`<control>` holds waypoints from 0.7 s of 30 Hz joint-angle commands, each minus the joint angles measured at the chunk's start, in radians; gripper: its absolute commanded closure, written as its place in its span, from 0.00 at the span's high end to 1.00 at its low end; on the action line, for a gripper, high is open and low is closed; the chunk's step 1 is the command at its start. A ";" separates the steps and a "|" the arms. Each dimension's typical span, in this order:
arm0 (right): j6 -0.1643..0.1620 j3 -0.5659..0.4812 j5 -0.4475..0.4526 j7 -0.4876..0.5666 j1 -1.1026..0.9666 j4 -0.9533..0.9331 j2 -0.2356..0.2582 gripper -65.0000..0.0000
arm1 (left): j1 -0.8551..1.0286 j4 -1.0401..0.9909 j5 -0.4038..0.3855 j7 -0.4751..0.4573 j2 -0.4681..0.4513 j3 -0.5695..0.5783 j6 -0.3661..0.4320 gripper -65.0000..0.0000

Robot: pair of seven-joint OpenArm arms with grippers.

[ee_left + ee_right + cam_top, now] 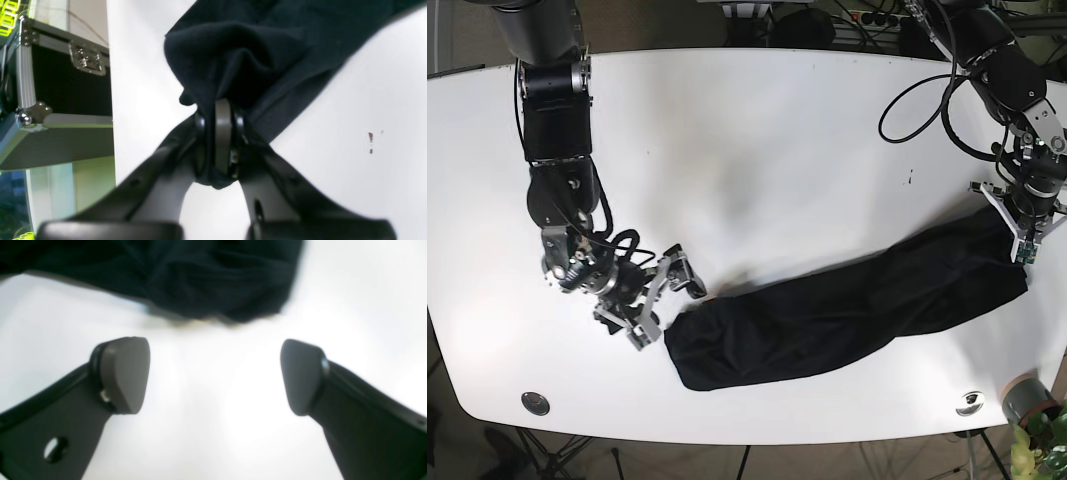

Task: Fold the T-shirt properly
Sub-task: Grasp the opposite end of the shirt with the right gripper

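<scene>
- Nearest the lens, the left gripper (223, 140) has its fingers pinched tight on a bunched end of the T-shirt (847, 305), near the counter's (757, 130) right edge.
- The dark shirt stretches as a long band from that edge toward the front-left.
- The right gripper (215, 376) hangs with fingers spread wide and empty, just beside the shirt's other end.
- Best play here, I'd say: seat those open fingers on one clean corner, not a bunch, so both ends lift evenly.

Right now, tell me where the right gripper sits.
In the base view, the right gripper sits at lower left, open, just off the T-shirt's near end on the white table.
</scene>
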 commanded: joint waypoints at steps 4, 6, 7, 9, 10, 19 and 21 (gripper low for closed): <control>-0.073 -0.159 0.020 0.147 0.103 -0.064 0.003 0.88 | 0.019 0.017 -0.006 -0.021 -0.021 -0.024 0.002 0.00; -0.109 -0.222 0.009 0.198 0.129 -0.099 0.003 0.88 | 0.021 0.017 -0.006 -0.021 -0.021 -0.025 0.002 0.00; -0.124 -0.253 -0.006 0.222 0.141 -0.112 0.003 0.88 | 0.023 0.017 -0.006 -0.021 -0.021 -0.025 0.002 0.00; -0.153 -0.305 -0.055 0.260 0.160 -0.136 0.001 0.88 | 0.027 0.017 -0.006 -0.021 -0.021 -0.024 0.002 0.00; -0.165 -0.327 -0.092 0.280 0.166 -0.145 0.000 0.88 | 0.029 0.017 -0.006 -0.021 -0.021 -0.025 0.002 0.00; -0.185 -0.339 -0.470 0.438 0.166 -0.297 -0.103 0.88 | 0.029 0.017 -0.003 -0.021 -0.021 -0.029 0.002 0.00; -0.185 -0.320 -0.537 0.480 0.164 -0.330 -0.123 0.88 | 0.036 0.015 -0.003 -0.021 -0.021 -0.029 0.002 0.00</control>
